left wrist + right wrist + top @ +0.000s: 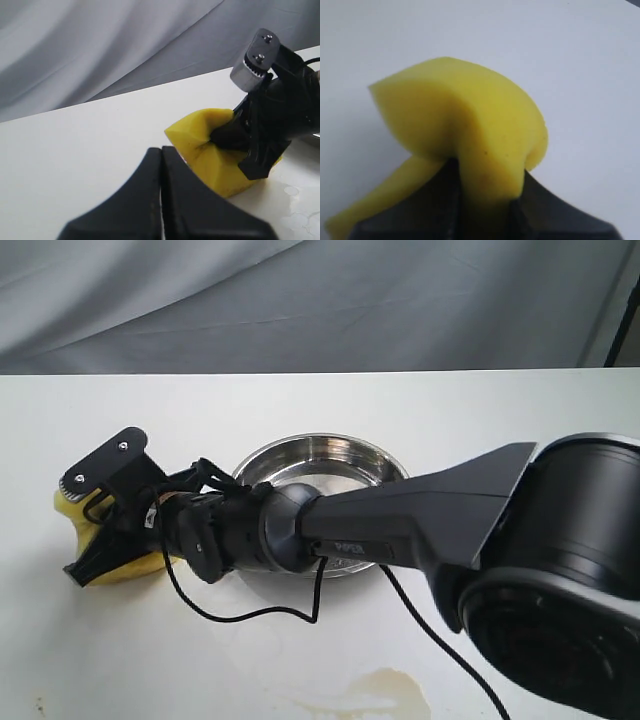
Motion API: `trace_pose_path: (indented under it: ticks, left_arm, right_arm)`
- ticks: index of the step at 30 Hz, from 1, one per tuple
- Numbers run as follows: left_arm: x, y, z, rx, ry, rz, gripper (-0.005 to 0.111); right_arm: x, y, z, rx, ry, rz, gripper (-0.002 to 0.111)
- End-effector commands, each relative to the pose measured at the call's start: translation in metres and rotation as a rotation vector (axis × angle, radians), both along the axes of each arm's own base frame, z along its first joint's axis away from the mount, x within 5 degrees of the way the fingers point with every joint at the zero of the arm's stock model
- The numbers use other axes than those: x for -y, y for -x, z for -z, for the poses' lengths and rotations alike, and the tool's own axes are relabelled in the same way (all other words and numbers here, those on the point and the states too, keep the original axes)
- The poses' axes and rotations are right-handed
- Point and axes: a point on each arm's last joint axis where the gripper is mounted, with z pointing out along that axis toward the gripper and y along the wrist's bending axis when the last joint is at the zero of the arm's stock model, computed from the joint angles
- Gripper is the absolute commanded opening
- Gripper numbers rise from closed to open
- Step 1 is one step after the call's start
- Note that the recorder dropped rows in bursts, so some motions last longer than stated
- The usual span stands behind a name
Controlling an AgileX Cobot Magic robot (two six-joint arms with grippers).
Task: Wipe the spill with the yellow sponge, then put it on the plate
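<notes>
My right gripper (pixel 85 530) reaches across to the left of the table and is shut on the yellow sponge (pixel 68 510), which bulges squashed between its jaws (pixel 487 172). The sponge (pixel 470 110) sits low at the white table surface; whether it touches, I cannot tell. The left wrist view shows the same sponge (pixel 200 150) and right gripper (pixel 250 140) from the side. The shiny steel plate (pixel 330 462) stands just right of the sponge, partly hidden behind the right arm. The amber spill is in view. My left gripper (pixel 161 150) is shut on nothing, well away from the sponge.
A pale brownish wet patch (pixel 385 690) lies at the table's front edge. A black cable (pixel 240 615) loops from the right arm onto the table. A few clear droplets (pixel 292 191) sit beside the sponge. A grey cloth hangs behind the table.
</notes>
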Motion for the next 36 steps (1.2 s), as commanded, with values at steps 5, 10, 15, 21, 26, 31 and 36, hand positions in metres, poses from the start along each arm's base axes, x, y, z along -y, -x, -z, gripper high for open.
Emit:
trace_pose_path:
  ticks: [5, 10, 15, 21, 26, 31, 36]
  left_arm:
    - [0.0, 0.0, -0.004, 0.022, 0.01, 0.007, 0.0]
    - [0.0, 0.0, -0.004, 0.022, 0.01, 0.007, 0.0]
    - [0.0, 0.0, -0.004, 0.022, 0.01, 0.007, 0.0]
    - [0.0, 0.0, -0.004, 0.022, 0.01, 0.007, 0.0]
    - [0.0, 0.0, -0.004, 0.022, 0.01, 0.007, 0.0]
    - [0.0, 0.0, -0.004, 0.022, 0.01, 0.007, 0.0]
    - [0.0, 0.0, -0.004, 0.022, 0.01, 0.007, 0.0]
  right_arm:
    - [0.006, 0.003, -0.04, -0.043, -0.003, -0.015, 0.0]
    - [0.013, 0.011, -0.073, -0.06, 0.054, -0.079, 0.0]
    - [0.02, 0.02, -0.077, -0.098, 0.178, -0.145, 0.0]
    - [0.032, 0.021, -0.063, -0.237, 0.28, -0.133, 0.0]
    - [0.04, 0.016, -0.037, -0.346, 0.351, -0.104, 0.0]
    - [0.038, 0.016, -0.017, -0.388, 0.355, -0.089, 0.0]
    - [0.023, 0.005, 0.0, -0.398, 0.258, -0.042, 0.0]
